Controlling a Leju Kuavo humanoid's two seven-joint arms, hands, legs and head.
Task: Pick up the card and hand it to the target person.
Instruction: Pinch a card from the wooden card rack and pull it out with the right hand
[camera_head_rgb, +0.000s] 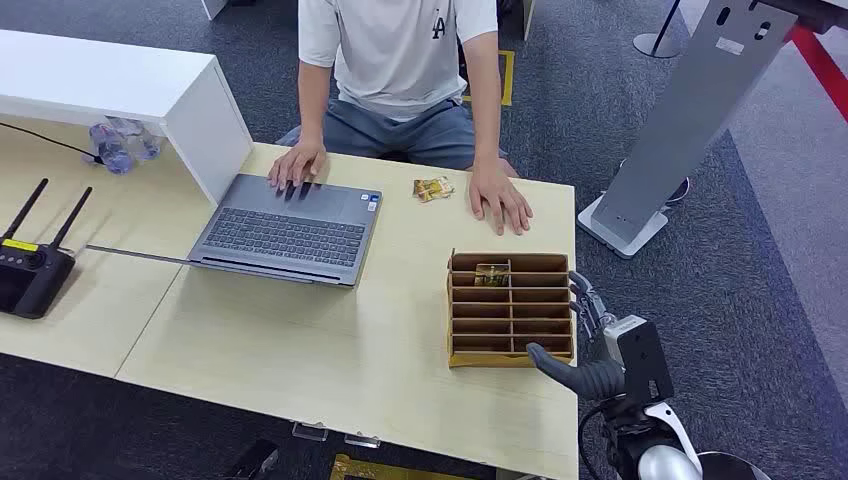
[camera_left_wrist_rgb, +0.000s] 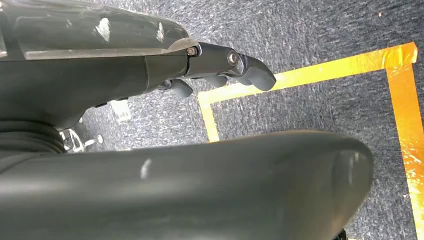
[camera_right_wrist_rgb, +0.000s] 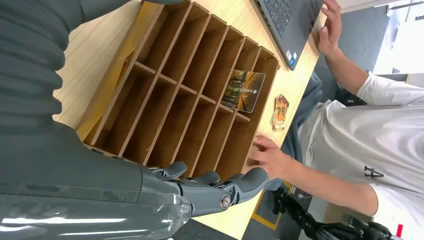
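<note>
**Card in second-farthest row of rack; right hand nearest, not yet in contact**

The card (camera_head_rgb: 491, 273) stands in the wooden rack (camera_head_rgb: 511, 358), in a slot of the second row from the far side. In the right wrist view the card (camera_right_wrist_rgb: 243, 91) leans within its compartment, face showing, its long axis running along the length of the slot. A second, similar card or wrapper (camera_head_rgb: 432, 188) lies flat on the table (camera_head_rgb: 300, 350) beyond the rack, just beside the person's hand (camera_head_rgb: 500, 197); judged from the task, the card in the rack is the one to be taken, though this cannot be confirmed.

The right hand (camera_head_rgb: 578, 372) sits at the rack's near right corner, at the table edge. Its fingers (camera_right_wrist_rgb: 220, 190) are extended and slightly apart, holding nothing. The card lies forward and a little to the left of this hand, across several rows of empty slots.

The left hand (camera_left_wrist_rgb: 220, 65) hangs low over carpet and yellow floor tape (camera_left_wrist_rgb: 310, 75), fingers extended with nothing in them. It is well away from the table.

Assessment: the right hand is clearly the nearer. The reach must travel forward over the rack to the second row from the far side, then descend along the slot's axis.
</note>
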